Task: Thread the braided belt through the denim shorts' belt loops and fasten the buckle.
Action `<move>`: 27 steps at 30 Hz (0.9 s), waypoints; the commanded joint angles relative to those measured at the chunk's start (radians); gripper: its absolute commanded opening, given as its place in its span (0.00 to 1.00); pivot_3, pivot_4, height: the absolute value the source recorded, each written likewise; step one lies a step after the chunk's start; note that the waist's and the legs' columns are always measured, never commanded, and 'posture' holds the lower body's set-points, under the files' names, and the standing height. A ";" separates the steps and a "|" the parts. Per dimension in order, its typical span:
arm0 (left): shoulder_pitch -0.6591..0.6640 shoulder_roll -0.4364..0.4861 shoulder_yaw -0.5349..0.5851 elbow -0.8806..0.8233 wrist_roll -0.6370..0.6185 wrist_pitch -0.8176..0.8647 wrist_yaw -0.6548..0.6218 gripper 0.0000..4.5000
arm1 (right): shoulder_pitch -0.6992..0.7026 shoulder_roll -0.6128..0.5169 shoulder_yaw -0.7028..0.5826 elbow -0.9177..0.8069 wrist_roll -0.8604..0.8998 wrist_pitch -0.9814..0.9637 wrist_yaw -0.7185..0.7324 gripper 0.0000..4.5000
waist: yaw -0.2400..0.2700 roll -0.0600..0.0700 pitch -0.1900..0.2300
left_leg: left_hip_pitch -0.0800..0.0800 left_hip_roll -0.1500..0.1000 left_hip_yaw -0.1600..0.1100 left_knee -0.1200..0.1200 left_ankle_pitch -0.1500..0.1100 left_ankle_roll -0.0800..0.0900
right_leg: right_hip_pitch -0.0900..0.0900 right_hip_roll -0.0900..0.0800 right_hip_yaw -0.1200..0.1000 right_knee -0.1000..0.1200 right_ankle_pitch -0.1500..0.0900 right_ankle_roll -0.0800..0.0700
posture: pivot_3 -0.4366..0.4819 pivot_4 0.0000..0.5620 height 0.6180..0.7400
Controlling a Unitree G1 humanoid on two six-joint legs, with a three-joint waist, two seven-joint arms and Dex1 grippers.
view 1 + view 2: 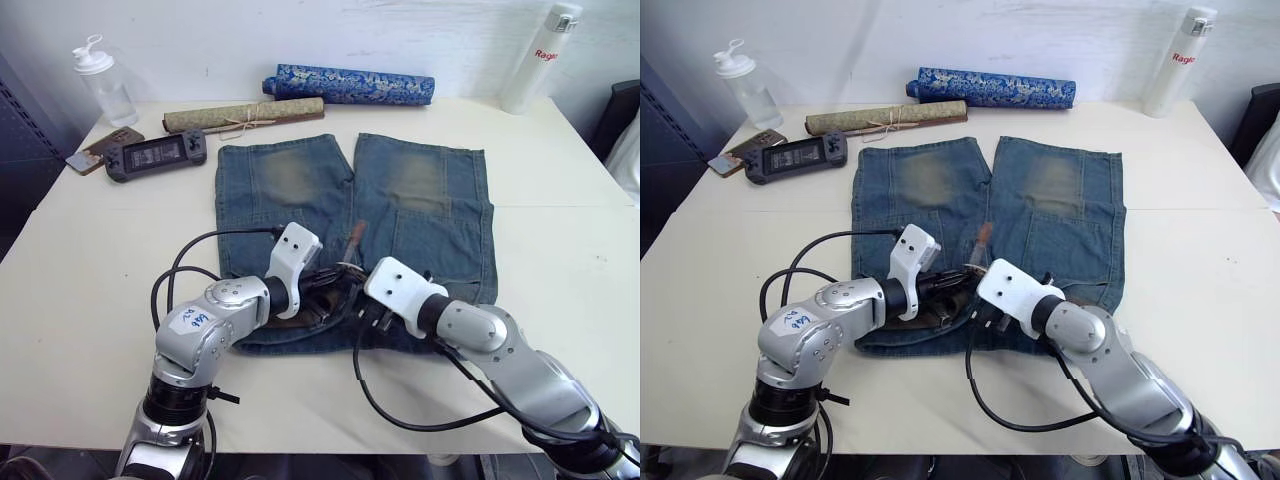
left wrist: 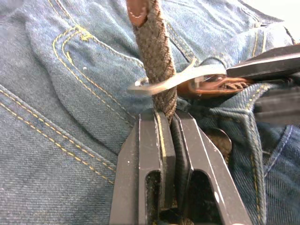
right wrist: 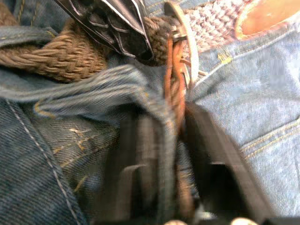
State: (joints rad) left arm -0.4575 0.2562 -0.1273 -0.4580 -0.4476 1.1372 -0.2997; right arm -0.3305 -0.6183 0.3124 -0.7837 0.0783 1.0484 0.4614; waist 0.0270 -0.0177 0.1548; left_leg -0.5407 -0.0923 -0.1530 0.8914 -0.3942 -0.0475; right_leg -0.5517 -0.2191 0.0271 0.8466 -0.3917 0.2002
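On the white table (image 1: 90, 250), your left gripper (image 2: 171, 123) is clamped on the dark-brown braided belt (image 2: 157, 56), whose reddish leather tip points toward the legs of the faded blue denim shorts (image 1: 420, 200). The silver metal buckle (image 2: 173, 80) sits around the strap at the waistband. Your right gripper (image 3: 180, 122) is opening at the belt's leather end just beside that buckle.

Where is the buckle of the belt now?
The buckle lies at the waistband of the denim shorts, between the left gripper and right gripper.
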 commanded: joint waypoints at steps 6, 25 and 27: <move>0.001 0.002 -0.020 -0.005 -0.001 -0.044 -0.020 0.00 | -0.158 -0.068 -0.412 -0.111 0.365 0.207 0.279 0.99 | -0.001 0.001 0.001 | 0.000 0.000 0.000 0.000 0.000 0.000 | 0.000 0.000 0.000 0.000 0.000 0.000 | 0.48 0.27 0.16; 0.002 0.062 -0.118 -0.005 0.096 -0.179 -0.042 0.00 | -0.387 -0.273 0.044 0.515 -0.228 -0.983 0.404 0.99 | -0.003 0.001 0.003 | -0.003 0.000 0.004 -0.002 0.003 -0.004 | 0.000 -0.001 -0.001 -0.011 0.007 0.010 | 0.48 0.27 0.16; 0.002 0.069 -0.128 -0.006 0.110 -0.191 -0.043 0.00 | -0.389 -0.256 0.045 0.534 -0.241 -1.021 0.422 0.99 | -0.003 0.001 0.003 | -0.003 0.000 0.004 -0.002 0.004 -0.005 | 0.000 -0.001 -0.001 -0.011 0.006 0.010 | 0.48 0.27 0.16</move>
State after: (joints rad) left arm -0.4566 0.3210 -0.2450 -0.4430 -0.3524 0.9689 -0.3396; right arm -0.6994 -0.8834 0.3579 -0.2441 -0.1493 0.0687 0.8696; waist 0.0242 -0.0165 0.1579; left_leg -0.5436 -0.0921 -0.1495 0.8895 -0.3906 -0.0519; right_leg -0.5517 -0.2202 0.0261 0.8359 -0.3852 0.2102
